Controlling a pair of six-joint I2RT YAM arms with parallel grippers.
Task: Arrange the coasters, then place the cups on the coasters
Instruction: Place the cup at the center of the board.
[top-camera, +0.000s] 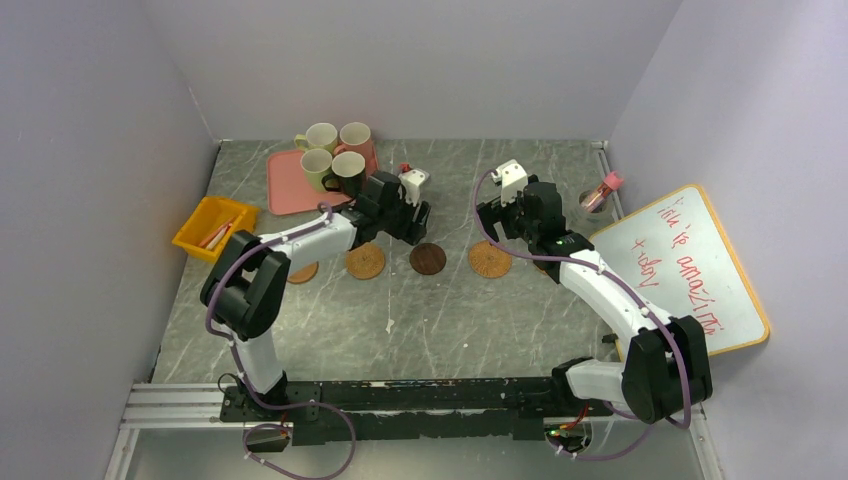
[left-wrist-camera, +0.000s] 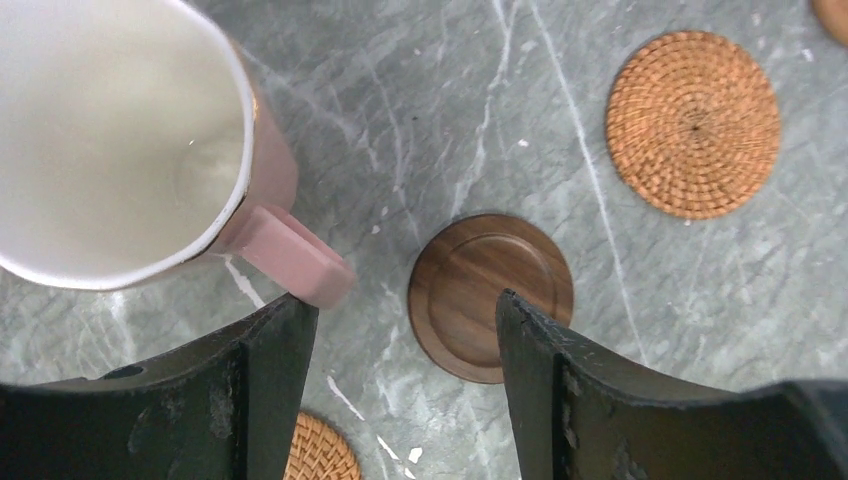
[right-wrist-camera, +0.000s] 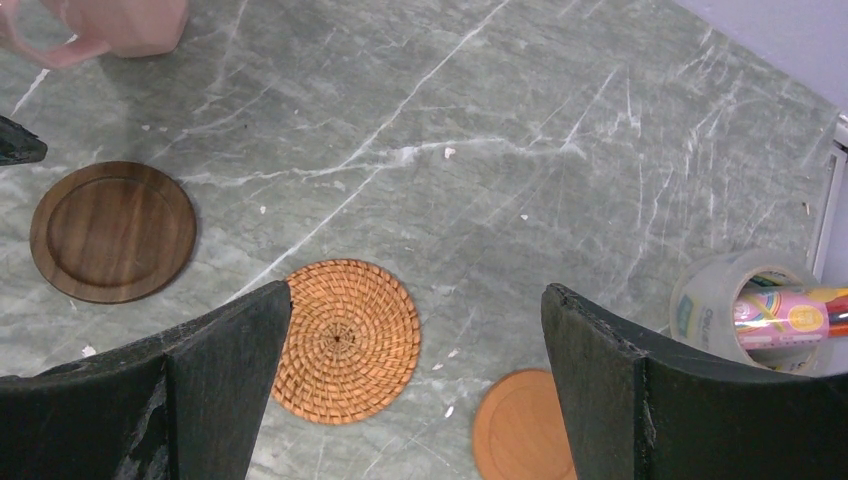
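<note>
The left gripper (left-wrist-camera: 400, 300) hangs with its jaws apart and empty over the far edge of the dark brown coaster (left-wrist-camera: 485, 280). A pink mug (left-wrist-camera: 120, 130) stands on the bare table (left-wrist-camera: 420, 110) just beside that coaster, its handle toward the gripper. The right gripper (right-wrist-camera: 417, 290), spread wide and empty, hovers over the woven coaster (right-wrist-camera: 345, 340) to the right of the dark one.

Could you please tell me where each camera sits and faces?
Top external: above and behind the left arm and right arm, both whole in view, looking down on the table.
Left wrist: on the left arm, facing down at a pink mug and dark brown coaster; its fingers show.
Right wrist: on the right arm, facing down at a woven coaster; its fingers show.
Shared: both wrist views hold the dark brown coaster.
</note>
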